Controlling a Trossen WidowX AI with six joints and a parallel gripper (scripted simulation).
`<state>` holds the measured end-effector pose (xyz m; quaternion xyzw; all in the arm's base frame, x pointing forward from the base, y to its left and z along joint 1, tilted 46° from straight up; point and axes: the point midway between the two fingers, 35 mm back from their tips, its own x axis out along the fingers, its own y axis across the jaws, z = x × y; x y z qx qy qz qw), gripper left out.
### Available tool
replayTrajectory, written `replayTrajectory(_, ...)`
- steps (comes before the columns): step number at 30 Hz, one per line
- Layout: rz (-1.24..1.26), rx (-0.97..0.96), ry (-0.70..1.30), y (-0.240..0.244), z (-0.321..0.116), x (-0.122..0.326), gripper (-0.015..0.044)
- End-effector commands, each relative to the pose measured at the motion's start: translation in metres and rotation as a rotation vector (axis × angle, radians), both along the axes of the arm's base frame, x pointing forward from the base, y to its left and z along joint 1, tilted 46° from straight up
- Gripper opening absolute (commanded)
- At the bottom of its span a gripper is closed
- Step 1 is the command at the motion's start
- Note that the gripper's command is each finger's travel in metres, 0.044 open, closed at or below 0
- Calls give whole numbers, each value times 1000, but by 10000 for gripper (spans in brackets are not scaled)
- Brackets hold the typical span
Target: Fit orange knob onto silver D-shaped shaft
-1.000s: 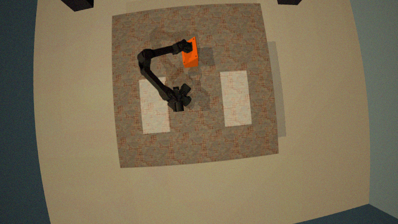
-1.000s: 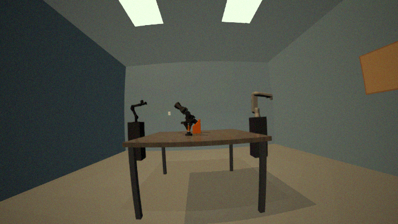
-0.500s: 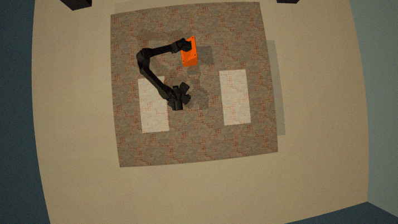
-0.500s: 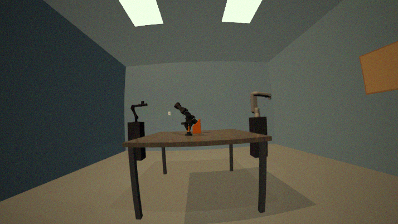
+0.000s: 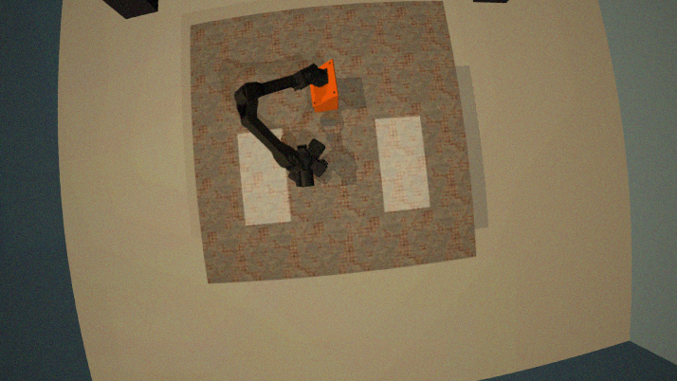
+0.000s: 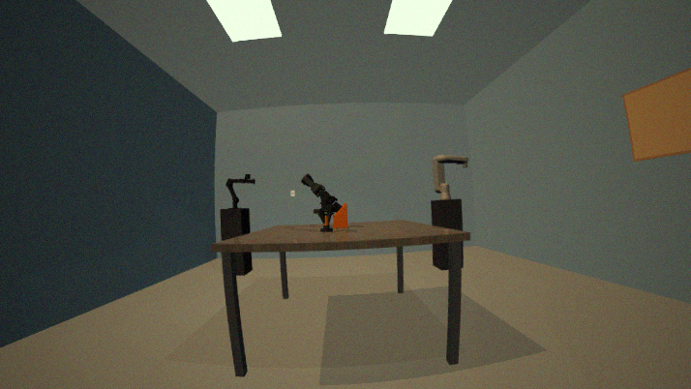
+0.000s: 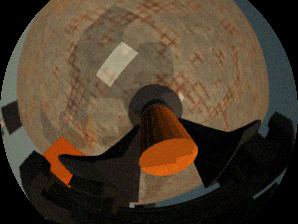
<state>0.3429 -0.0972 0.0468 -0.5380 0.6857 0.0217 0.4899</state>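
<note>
The gripper [image 5: 307,166] [image 6: 326,219] [image 7: 162,134] is shut on the orange knob [image 6: 326,222] [image 7: 169,157], which stands upright between its fingers. In the wrist view the knob's broad top faces the camera and its body narrows towards the round dark pedestal [image 6: 326,229] [image 7: 137,100] beneath. A dark band shows where the knob meets the pedestal; I cannot tell whether there is a gap. The silver shaft, the knob's hole and both flat sides are hidden. In the top view the arm covers the knob and pedestal.
The arm's base sits on an orange wedge [image 5: 324,97] [image 6: 341,218] [image 7: 61,152] behind the pedestal. Two pale rectangles [image 5: 265,190] [image 5: 403,163] show on the table [image 5: 332,242] [image 6: 387,237]. Other arms stand on dark stands [image 6: 235,223] [image 6: 446,218] beyond the table.
</note>
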Motion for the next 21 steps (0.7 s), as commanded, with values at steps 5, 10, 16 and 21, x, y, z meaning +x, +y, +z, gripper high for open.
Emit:
replayTrajectory(5,4,0,3,0,0,0,79)
replayTrajectory(10,4,0,3,0,0,0,210)
replayTrajectory(16,4,0,3,0,0,0,368)
replayTrajectory(21,4,0,3,0,0,0,440)
